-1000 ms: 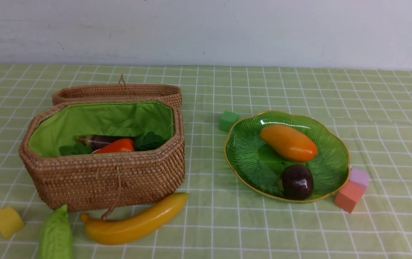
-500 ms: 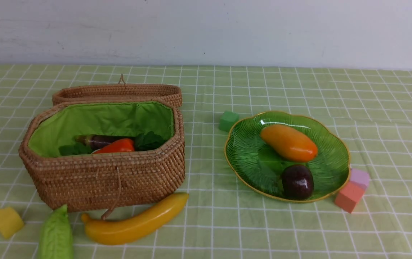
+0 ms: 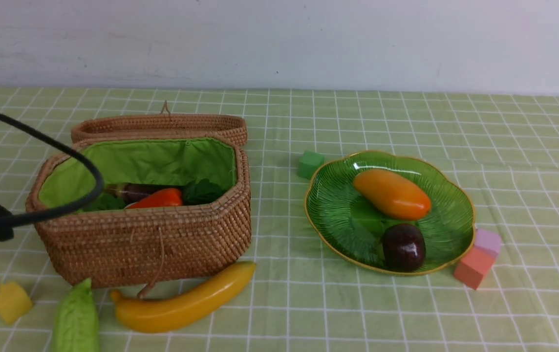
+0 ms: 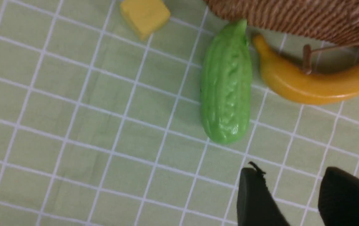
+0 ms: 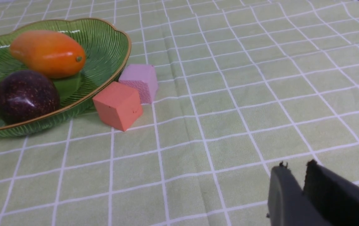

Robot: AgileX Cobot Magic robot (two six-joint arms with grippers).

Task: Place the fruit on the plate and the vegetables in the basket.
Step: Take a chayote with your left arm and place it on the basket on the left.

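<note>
— Green bumpy gourd [image 4: 226,84] just ahead of left gripper [image 4: 292,171]. Fingers apart, holding nothing.
— Yellow banana [image 4: 311,84]?
— Next to gourd, right by basket [image 4: 292,15].
— And right gripper [image 5: 295,166]?
— Fingers almost together, empty. Not touching. Off to its side, plate [image 5: 110,37] with mango [image 5: 47,53] and purple fruit [image 5: 25,95] inside.

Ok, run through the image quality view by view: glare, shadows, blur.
Front view: soft, even light; white glare streak on the green glass plate and a glint on the dark purple fruit. Left wrist view: the wicker basket looks slightly blurred, the bumpy green gourd fairly crisp. Right wrist view: the orange cube is sharp, the right gripper soft.
</note>
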